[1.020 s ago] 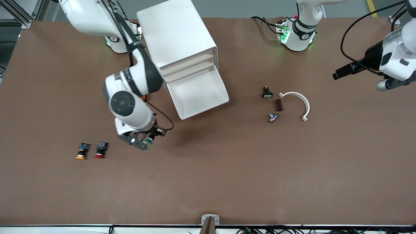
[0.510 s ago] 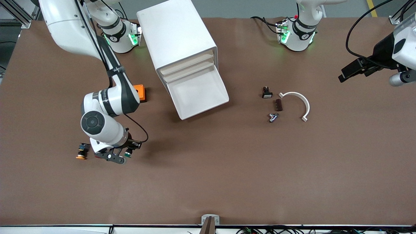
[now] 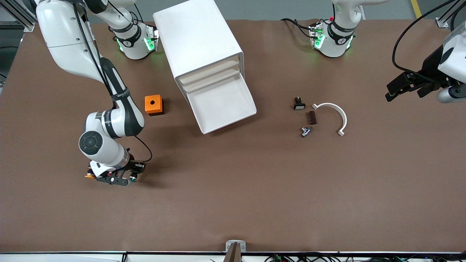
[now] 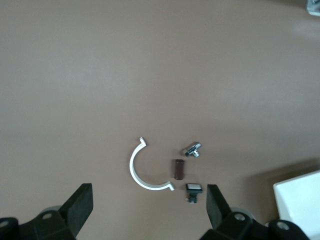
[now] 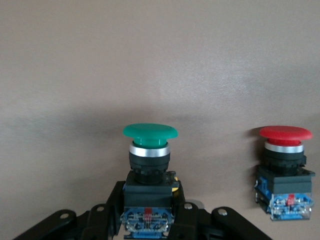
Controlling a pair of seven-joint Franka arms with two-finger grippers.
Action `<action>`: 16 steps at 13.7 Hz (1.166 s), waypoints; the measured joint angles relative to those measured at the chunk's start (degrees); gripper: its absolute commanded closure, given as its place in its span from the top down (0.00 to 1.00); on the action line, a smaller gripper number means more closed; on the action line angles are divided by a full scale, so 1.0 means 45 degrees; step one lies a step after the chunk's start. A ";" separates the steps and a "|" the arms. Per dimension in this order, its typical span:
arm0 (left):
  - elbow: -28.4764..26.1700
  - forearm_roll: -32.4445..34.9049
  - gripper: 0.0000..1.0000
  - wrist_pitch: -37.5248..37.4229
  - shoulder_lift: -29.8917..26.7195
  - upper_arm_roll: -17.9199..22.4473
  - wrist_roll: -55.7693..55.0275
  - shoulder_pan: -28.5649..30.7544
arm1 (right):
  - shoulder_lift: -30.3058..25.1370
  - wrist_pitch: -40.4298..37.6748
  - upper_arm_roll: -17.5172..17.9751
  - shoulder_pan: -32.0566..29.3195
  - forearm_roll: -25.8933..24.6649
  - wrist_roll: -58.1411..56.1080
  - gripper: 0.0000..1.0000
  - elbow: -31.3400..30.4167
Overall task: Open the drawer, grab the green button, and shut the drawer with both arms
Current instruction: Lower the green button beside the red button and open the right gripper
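Right wrist view shows the right gripper (image 5: pixel 149 220) clamped on the black body of the button (image 5: pixel 149 155), green cap out, with the red-capped button (image 5: pixel 285 170) lying on the table beside it. In the front view that gripper hangs low over the table toward the right arm's end, so the step in hand appears to be setting the button down, though contact cannot be judged. The drawer (image 3: pixel 222 103) stands open. The left gripper (image 4: pixel 150 212), fingers apart, waits over its own end. Next comes release, then closing.
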 measured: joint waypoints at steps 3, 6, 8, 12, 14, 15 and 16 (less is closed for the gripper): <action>-0.0164 0.0000 1.00 -0.0001 0.0023 0.0022 0.0703 0.0259 | 0.0001 0.0721 0.0000 -0.0359 -0.0003 -0.0965 0.01 -0.0715; -0.0362 0.0000 1.00 -0.0001 0.0009 0.0023 0.0761 0.0344 | -0.0001 0.0738 0.0018 -0.0512 -0.0003 -0.1272 0.01 -0.0871; -0.0391 0.0000 1.00 -0.0001 -0.0011 0.0022 0.0762 0.0344 | 0.0000 0.0736 0.0068 -0.0511 -0.0003 -0.1281 0.01 -0.0972; -0.0549 0.0000 1.00 -0.0001 -0.0173 0.0021 0.0761 0.0344 | -0.0004 0.0730 0.0083 -0.0512 -0.0010 -0.1550 0.02 -0.0988; -0.0552 0.0000 1.00 0.0011 -0.0149 0.0021 0.0760 0.0344 | -0.0006 0.0730 0.0083 -0.0512 -0.0010 -0.1650 0.12 -0.0991; -0.0554 0.0000 1.00 0.0072 -0.0122 0.0020 0.0760 0.0344 | -0.0007 0.0728 0.0083 -0.0512 -0.0010 -0.1673 0.53 -0.0992; -0.0559 0.0001 1.00 0.0218 -0.0073 0.0021 0.0759 0.0344 | -0.0008 0.0714 0.0083 -0.0512 -0.0010 -0.1692 1.00 -0.0992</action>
